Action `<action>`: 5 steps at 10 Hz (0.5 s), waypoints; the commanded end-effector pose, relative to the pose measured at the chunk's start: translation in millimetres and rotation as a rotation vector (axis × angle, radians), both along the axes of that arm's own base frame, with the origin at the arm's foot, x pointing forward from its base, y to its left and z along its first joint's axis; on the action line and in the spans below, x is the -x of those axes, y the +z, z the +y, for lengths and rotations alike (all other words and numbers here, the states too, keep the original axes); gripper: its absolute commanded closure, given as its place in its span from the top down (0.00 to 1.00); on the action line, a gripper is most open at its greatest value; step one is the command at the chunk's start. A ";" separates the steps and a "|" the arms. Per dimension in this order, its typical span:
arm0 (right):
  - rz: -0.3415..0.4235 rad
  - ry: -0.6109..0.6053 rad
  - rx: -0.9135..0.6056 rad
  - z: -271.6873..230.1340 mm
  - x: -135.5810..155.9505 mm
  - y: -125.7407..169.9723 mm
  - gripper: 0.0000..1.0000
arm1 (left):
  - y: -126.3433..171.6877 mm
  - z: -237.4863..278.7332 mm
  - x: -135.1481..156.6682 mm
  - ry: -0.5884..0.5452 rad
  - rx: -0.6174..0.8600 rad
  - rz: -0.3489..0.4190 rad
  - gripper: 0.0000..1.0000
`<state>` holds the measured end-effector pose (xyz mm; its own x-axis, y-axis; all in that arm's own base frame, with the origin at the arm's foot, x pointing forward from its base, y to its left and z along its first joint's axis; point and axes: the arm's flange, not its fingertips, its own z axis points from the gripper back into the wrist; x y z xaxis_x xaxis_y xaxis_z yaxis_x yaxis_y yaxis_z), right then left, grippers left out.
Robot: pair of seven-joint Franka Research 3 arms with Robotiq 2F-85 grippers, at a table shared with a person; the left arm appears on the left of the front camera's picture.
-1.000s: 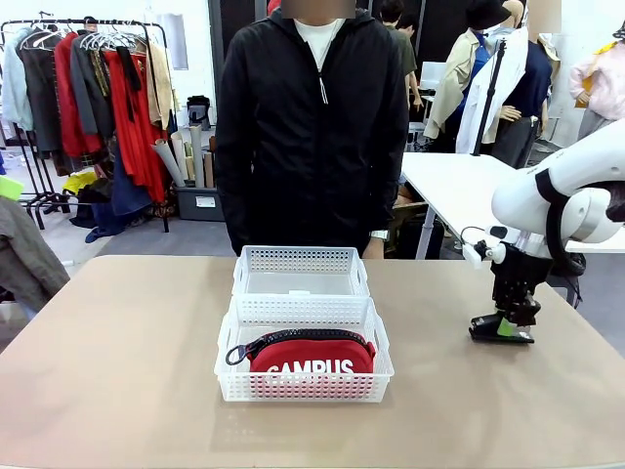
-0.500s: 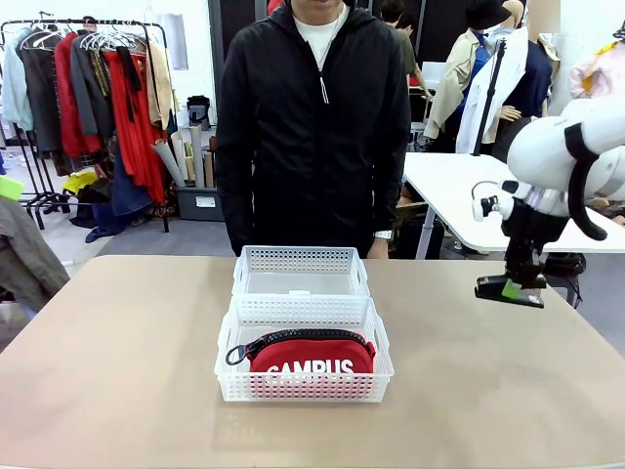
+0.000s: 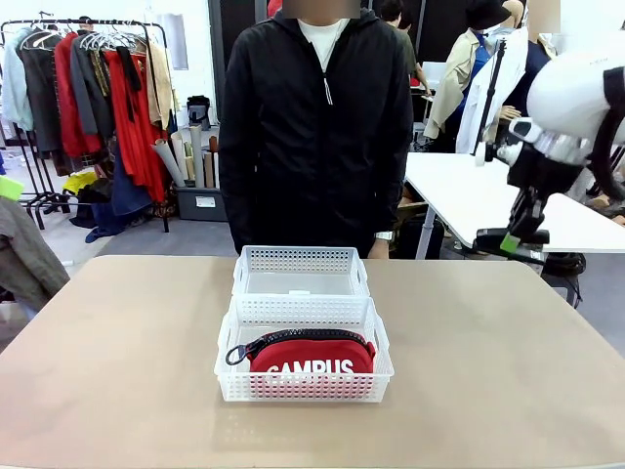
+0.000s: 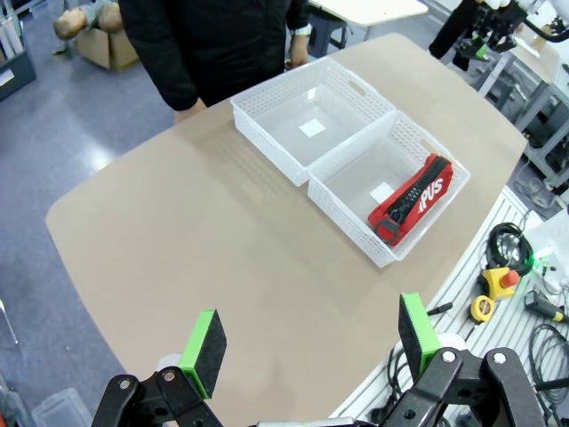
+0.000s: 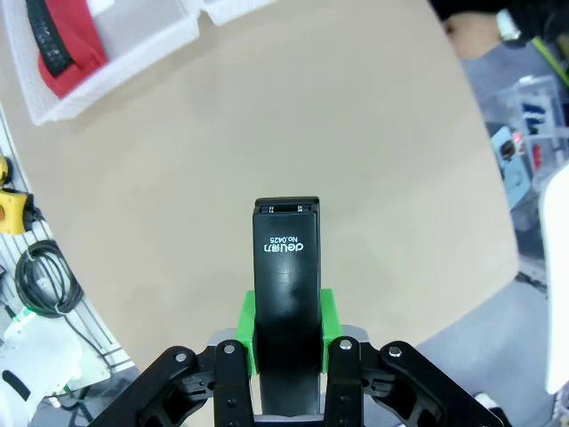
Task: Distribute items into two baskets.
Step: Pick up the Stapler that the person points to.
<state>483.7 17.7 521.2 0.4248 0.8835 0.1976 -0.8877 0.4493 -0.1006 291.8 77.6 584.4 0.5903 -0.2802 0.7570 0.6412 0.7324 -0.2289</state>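
- right gripper (image 3: 512,240) clamps the stapler (image 5: 286,258), high at the right; long axis seemingly level
- empty far basket (image 3: 301,260) lies down-left of it — this arm is nearer; pouch (image 3: 311,354) fills near basket (image 3: 305,387)
- left gripper (image 4: 307,342) gapes, empty

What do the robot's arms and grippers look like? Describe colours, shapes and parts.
The right arm is a smooth, rounded white shell with a black band and a black wrist section. The right gripper and the left gripper are black, with jointed linkage fingers on silver pins, each tipped with a bright green rectangular pad.
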 end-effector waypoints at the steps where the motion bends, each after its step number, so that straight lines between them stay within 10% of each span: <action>1: -0.058 0.005 0.049 12.5 16.3 23.4 0.00 | -0.4 -0.2 0.3 0.000 0.001 0.000 1.00; 5: -0.063 0.033 0.037 26.7 28.7 44.2 0.00 | -0.4 -0.2 0.3 0.000 0.001 0.000 1.00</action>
<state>458.4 43.7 567.2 0.3605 0.9094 0.2075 -0.8987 0.3982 -0.1839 291.9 77.6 584.3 0.5905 -0.2802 0.7568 0.6412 0.7324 -0.2291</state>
